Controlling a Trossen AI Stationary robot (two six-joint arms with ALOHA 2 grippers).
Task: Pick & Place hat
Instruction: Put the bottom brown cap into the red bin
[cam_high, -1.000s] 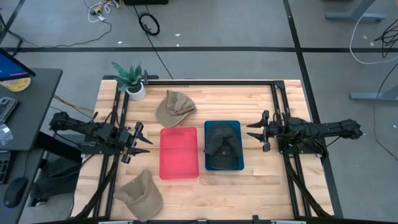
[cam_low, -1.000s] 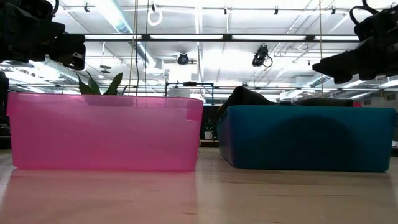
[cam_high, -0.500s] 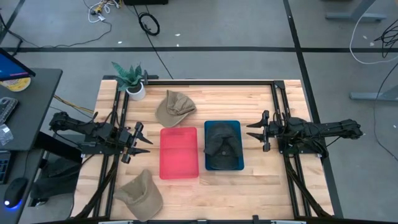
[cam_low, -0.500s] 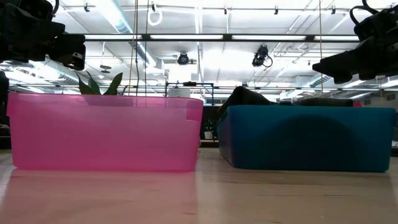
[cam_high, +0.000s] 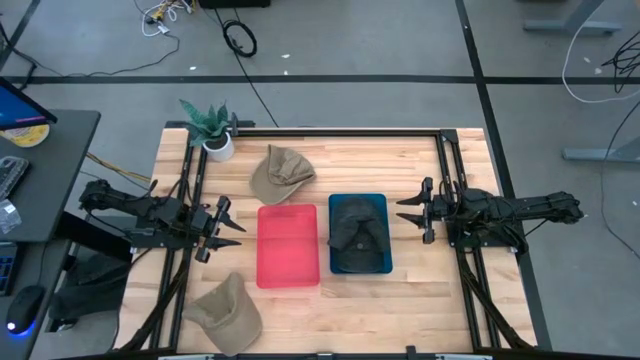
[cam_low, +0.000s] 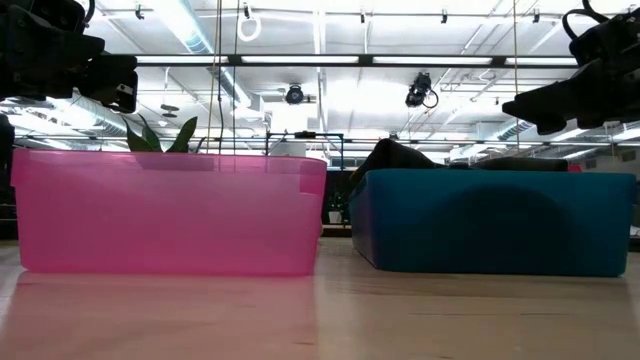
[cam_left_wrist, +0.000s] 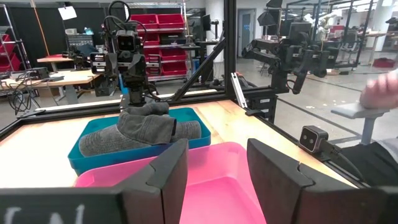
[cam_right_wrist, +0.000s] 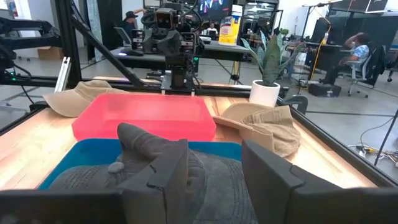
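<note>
A dark hat (cam_high: 357, 230) fills the blue bin (cam_high: 383, 262) at centre frame, two tan hats (cam_high: 280, 172) (cam_high: 225, 310) await on the bench (cam_high: 420, 300); flanking left pincer (cam_high: 232, 227) and right pincer (cam_high: 404, 212) hover apart, empty, seemingly between picks.

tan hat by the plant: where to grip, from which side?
Probably the crown, from straight above. The tan hat lies flat on the table behind the pink bin, its soft crown bunched into folds a pinch can catch; the brim looks too flat. The left gripper is open and nearer.
</note>
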